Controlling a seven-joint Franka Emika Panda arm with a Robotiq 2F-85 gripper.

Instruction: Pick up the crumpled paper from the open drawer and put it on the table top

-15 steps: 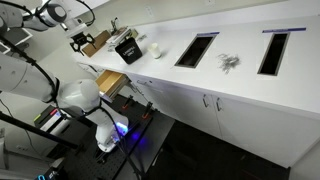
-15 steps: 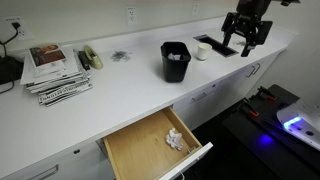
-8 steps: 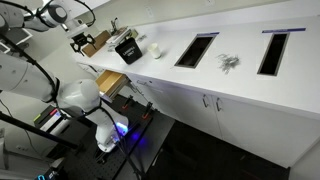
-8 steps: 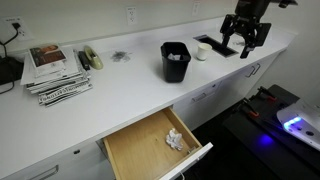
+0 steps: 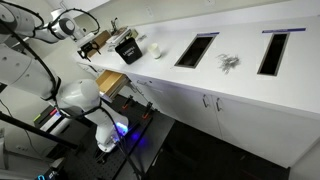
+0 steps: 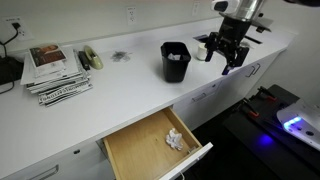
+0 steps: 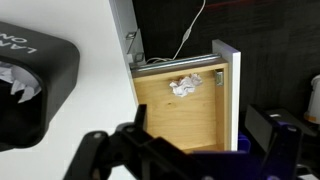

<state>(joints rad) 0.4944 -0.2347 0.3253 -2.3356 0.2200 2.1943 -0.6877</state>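
The open drawer [image 6: 140,152] has a light-brown wooden inside and a white front panel. The crumpled paper [image 6: 176,139] lies in it near the front corner. The wrist view shows the drawer [image 7: 180,118] from above, with the paper [image 7: 185,86] at its far end. The drawer also shows in an exterior view [image 5: 111,81]. My gripper [image 6: 222,56] is open and empty. It hangs above the open drawer beside the black bin [image 6: 175,60]. Its dark fingers [image 7: 200,140] frame the drawer in the wrist view.
The black bin [image 7: 30,90] holds paper scraps. A white cup [image 6: 202,50], a stack of magazines [image 6: 55,70] and a stapler [image 6: 90,57] are on the counter. Two dark cut-outs [image 5: 196,49] [image 5: 273,52] have a small crumpled object [image 5: 229,62] between them. White cupboard doors [image 5: 215,105] are below.
My gripper has moved down and slightly sideways, staying open. The paper and drawer have not moved.
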